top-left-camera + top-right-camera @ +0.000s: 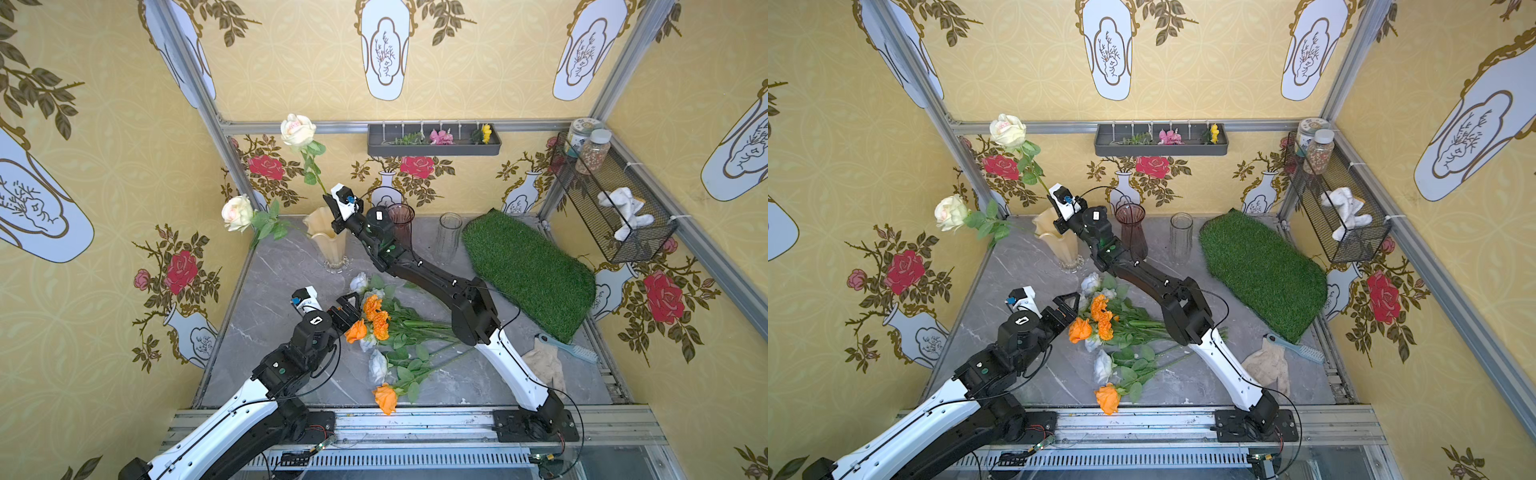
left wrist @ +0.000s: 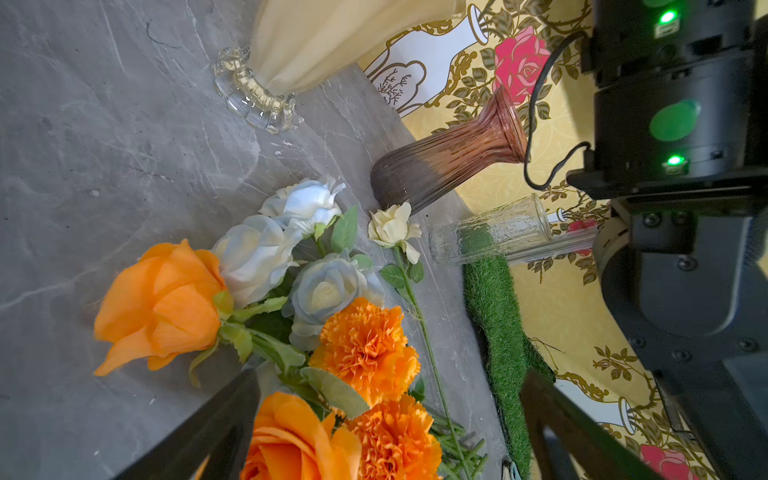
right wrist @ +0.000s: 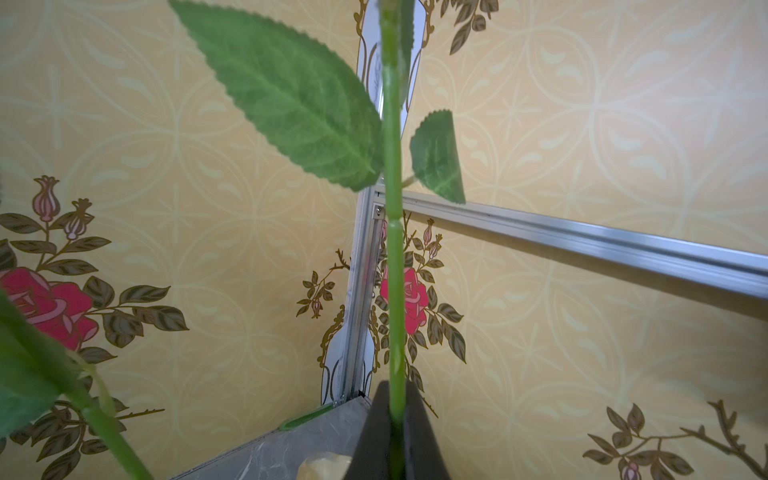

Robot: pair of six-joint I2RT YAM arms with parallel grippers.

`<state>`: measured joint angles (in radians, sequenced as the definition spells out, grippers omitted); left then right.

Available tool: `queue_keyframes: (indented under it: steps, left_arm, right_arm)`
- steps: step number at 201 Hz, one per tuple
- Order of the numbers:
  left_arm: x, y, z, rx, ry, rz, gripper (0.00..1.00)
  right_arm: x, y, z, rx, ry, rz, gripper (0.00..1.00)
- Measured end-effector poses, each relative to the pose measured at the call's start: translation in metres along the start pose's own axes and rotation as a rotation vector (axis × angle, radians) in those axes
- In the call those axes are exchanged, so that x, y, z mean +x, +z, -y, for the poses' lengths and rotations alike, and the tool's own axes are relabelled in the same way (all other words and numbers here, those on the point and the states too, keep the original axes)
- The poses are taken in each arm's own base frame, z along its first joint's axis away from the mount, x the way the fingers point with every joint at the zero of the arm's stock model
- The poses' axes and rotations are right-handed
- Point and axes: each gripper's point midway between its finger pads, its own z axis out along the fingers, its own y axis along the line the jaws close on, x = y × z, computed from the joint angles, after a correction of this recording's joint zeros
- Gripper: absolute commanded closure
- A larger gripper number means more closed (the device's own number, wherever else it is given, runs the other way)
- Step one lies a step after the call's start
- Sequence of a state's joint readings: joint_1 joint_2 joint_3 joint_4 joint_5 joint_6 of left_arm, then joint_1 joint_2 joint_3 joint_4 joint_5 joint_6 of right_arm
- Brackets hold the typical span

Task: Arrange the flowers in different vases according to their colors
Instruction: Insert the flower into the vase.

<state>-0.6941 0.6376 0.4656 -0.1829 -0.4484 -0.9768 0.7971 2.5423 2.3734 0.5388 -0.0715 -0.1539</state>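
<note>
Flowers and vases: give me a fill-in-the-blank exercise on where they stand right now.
The purple ribbed vase and the clear glass vase hold ___ flowers. The stem between the fingers of the right gripper carries a ___ rose. The left gripper, fingers open, hangs over blooms coloured ___.
Missing words: no; cream; orange.

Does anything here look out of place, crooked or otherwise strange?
Yes. One cream rose in the cream-yellow vase leans far out toward the side wall. An orange rose lies with its head at the table's front edge.
</note>
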Motion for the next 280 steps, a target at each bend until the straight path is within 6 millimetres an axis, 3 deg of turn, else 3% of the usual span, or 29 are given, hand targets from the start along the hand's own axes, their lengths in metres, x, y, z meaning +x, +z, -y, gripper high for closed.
queue_keyframes:
  steps: [13, 49, 67, 98, 111, 159, 217, 242, 280]
  left_arm:
    - [0.000, 0.000, 0.000, 0.002, -0.001, 0.000, 0.00]
    - [0.001, 0.002, 0.000, -0.003, 0.001, -0.005, 0.00]
    - [0.001, 0.002, 0.001, 0.002, 0.000, -0.006, 0.00]
    - [0.000, 0.002, 0.004, 0.014, -0.004, -0.001, 0.00]
    - [0.000, 0.001, 0.005, 0.018, -0.005, -0.002, 0.00]
    - [0.002, 0.003, 0.007, 0.019, -0.002, -0.018, 0.00]
    - [0.003, 0.003, 0.015, 0.028, 0.009, -0.044, 0.00]
    - [0.005, 0.002, 0.021, 0.035, 0.016, -0.067, 0.02]
    - [0.000, -0.006, 0.029, 0.023, 0.006, -0.085, 0.04]
  right_arm:
    - [0.010, 0.000, -0.001, 0.004, 0.007, -0.039, 0.01]
    - [0.027, -0.010, -0.016, -0.009, 0.011, -0.189, 0.03]
    - [0.013, -0.020, -0.024, -0.027, 0.014, -0.239, 0.03]
    - [-0.053, -0.039, -0.022, -0.004, 0.014, -0.233, 0.03]
    - [-0.070, -0.048, -0.021, 0.003, 0.028, -0.249, 0.03]
    - [-0.082, -0.096, -0.011, 0.071, 0.127, -0.452, 0.03]
    - [-0.117, -0.202, 0.013, 0.206, 0.379, -0.630, 0.03]
    - [-0.104, -0.261, 0.017, 0.269, 0.473, -0.730, 0.03]
    - [-0.062, -0.342, -0.004, 0.271, 0.588, -0.807, 0.03]
